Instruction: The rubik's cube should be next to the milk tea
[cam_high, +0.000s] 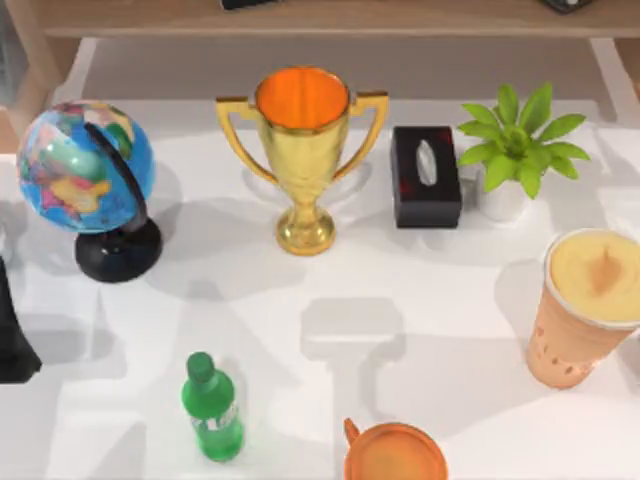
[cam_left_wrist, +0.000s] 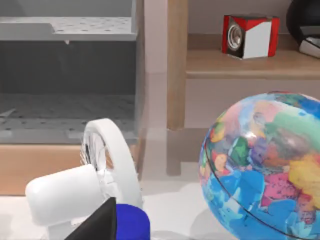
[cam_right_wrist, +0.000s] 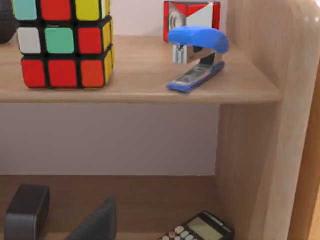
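Looking from the right wrist, the rubik's cube (cam_right_wrist: 64, 44) sits on a wooden shelf (cam_right_wrist: 150, 90), not the surface, far from the milk tea (cam_high: 590, 305) at right. Right arm's clearly nearer; can't tell either pincer's state.

globe (cam_high: 86, 166) far left | trophy (cam_high: 303, 150) centre back | tissue box (cam_high: 426, 176) beside plant (cam_high: 517, 146)

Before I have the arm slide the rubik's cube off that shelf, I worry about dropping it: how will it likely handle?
The rubik's cube looks rigid, with flat faces, so it should sit stable and slide rather than roll. Its glossy squares may be somewhat slippery, so squeezing two opposite flat faces seems safest. It stands at the shelf front edge, so a push outward could probably tip it off.
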